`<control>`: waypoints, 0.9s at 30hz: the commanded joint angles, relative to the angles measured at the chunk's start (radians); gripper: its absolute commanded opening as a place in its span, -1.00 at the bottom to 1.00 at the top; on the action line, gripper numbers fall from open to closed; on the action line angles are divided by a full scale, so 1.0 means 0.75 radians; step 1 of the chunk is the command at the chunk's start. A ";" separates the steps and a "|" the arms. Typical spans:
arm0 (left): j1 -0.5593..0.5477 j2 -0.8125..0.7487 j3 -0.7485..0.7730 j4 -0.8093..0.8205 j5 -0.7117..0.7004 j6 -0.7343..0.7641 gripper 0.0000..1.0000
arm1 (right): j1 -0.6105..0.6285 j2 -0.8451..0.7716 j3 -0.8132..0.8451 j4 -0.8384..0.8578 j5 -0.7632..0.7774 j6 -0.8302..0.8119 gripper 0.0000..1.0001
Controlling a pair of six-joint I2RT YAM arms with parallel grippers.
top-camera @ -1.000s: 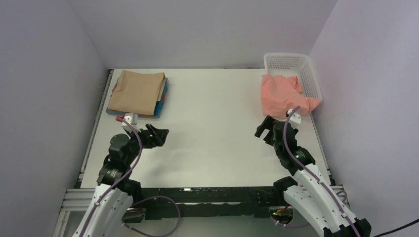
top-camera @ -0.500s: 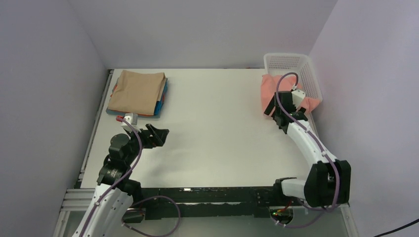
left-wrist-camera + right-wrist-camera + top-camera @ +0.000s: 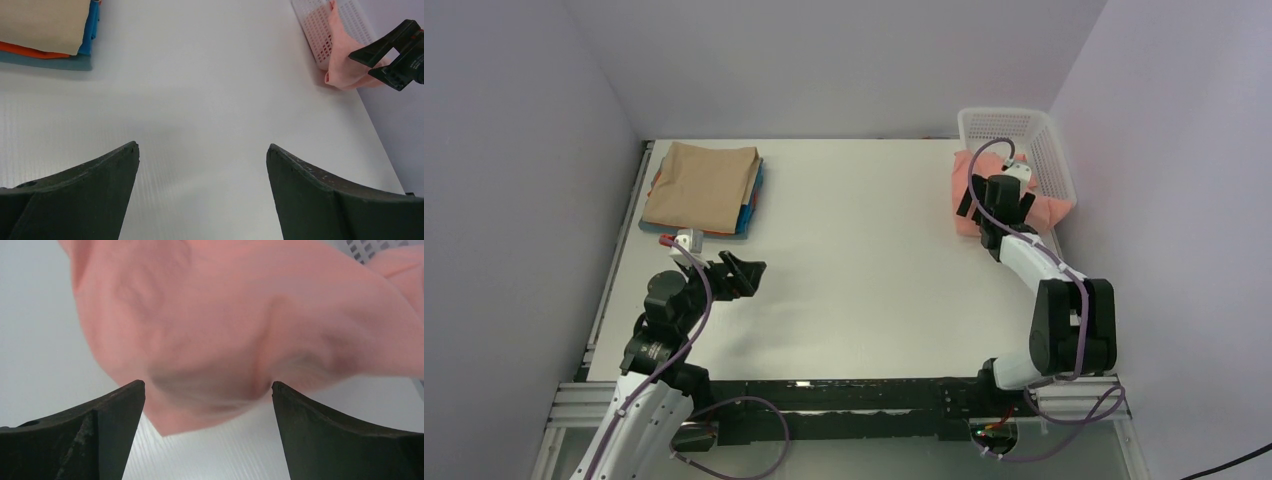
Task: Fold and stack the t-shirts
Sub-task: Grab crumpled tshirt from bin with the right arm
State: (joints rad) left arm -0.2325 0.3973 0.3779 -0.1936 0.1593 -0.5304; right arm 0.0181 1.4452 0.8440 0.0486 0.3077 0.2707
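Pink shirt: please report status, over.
Right tool open, at pink shirt, no grip yet. Left tool open, over bare table. Shirt drapes out of basket; nothing blocking.

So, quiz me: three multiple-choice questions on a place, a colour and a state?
1. Where does the white plastic mesh basket stand? A) far right corner B) far left corner C) centre
2. What colour is the top folded cloth t-shirt of the stack? A) tan B) green C) black
3. The right gripper over the crumpled salmon-pink t-shirt is: A) shut on it B) open C) unseen
Answers: 1 A, it sits far right in the overhead view; 2 A, tan covers the other layers; 3 B, its jaws stand wide apart.
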 commanded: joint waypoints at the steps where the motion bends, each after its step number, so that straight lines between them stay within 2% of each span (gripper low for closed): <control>1: -0.003 0.002 0.006 0.028 -0.020 0.028 0.99 | -0.018 0.090 0.037 0.190 0.004 -0.014 0.97; 6: -0.003 0.008 -0.001 0.033 -0.034 0.030 0.99 | -0.082 0.155 0.016 0.267 -0.007 0.028 0.94; 10: -0.003 0.035 0.014 0.017 -0.043 0.035 0.99 | -0.103 0.225 0.032 0.341 -0.056 0.007 0.74; 11: -0.002 0.037 0.016 0.017 -0.043 0.035 0.99 | -0.105 0.234 0.037 0.350 -0.071 -0.002 0.62; 12: -0.003 0.038 0.016 0.015 -0.044 0.036 0.99 | -0.107 0.239 0.043 0.346 -0.088 -0.008 0.30; 13: -0.003 0.038 0.016 0.014 -0.047 0.037 0.99 | -0.106 0.234 0.046 0.338 -0.091 -0.008 0.13; 14: -0.003 0.034 0.016 0.011 -0.055 0.036 0.99 | -0.106 0.216 0.043 0.332 -0.096 -0.004 -0.18; 15: -0.003 0.031 0.016 0.010 -0.061 0.036 0.99 | -0.106 0.199 0.033 0.329 -0.098 0.001 -0.37; 19: -0.003 0.020 0.010 0.013 -0.067 0.035 0.99 | -0.107 0.092 0.002 0.267 -0.059 0.035 -0.92; 20: -0.003 0.020 0.009 0.015 -0.065 0.036 0.99 | -0.107 0.065 0.008 0.233 -0.057 0.044 -1.00; 27: -0.003 0.035 0.016 0.012 -0.061 0.036 0.99 | -0.105 -0.109 0.175 -0.095 -0.078 0.051 -1.00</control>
State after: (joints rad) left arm -0.2325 0.4210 0.3779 -0.2073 0.1226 -0.5163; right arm -0.0544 1.4696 0.8528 0.0448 0.2195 0.3000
